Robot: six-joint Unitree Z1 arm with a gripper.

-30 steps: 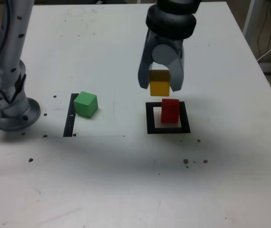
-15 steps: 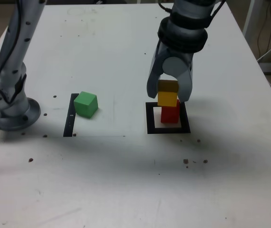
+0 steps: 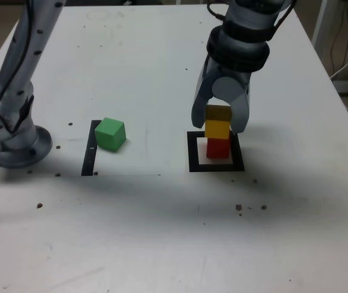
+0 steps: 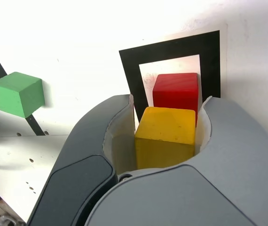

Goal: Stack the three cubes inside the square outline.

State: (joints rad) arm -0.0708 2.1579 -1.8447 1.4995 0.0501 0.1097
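**Yellow over red, not yet let go**

My gripper (image 3: 220, 125) is clamped on the yellow cube (image 3: 217, 129); the red cube (image 3: 218, 148) sits directly beneath it inside the square outline (image 3: 192, 152), the two looking stacked or all but touching; the wrist view shows yellow offset slightly from red, so I judge alignment is what the release turns on; the green cube (image 3: 110, 133) waits well apart, toward the exterior view's left, beside a black strip (image 3: 90, 149); I can read no writing or labels anywhere.
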